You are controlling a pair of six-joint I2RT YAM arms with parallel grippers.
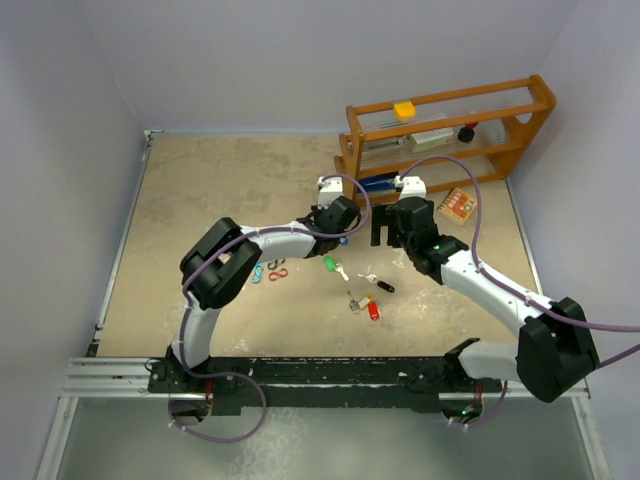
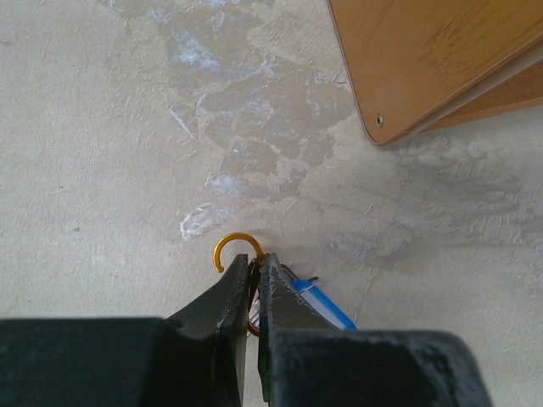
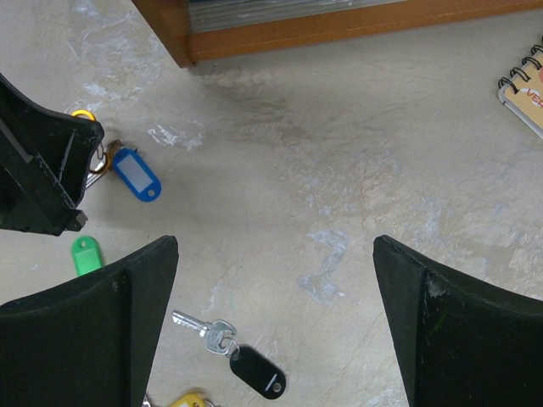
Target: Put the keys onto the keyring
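Observation:
My left gripper (image 2: 255, 264) is shut on a gold open keyring (image 2: 237, 243) and holds it just above the table. A blue-tagged key (image 2: 329, 308) hangs beside its right finger, seemingly on the ring. In the right wrist view the same ring (image 3: 82, 113) and blue tag (image 3: 136, 175) show by the left gripper's fingers (image 3: 47, 165). My right gripper (image 3: 273, 246) is open and empty above the table. Loose below it lie a green-tagged key (image 3: 85, 254), a black-tagged silver key (image 3: 257, 371) and a yellow tag (image 3: 188, 398). A red-tagged key (image 1: 373, 312) lies nearer the bases.
A wooden rack (image 1: 450, 130) stands at the back right, its corner close to the left gripper (image 2: 424, 68). A spiral notebook (image 1: 458, 205) lies right of the right gripper. Small coloured S-clips (image 1: 268, 271) lie left of the keys.

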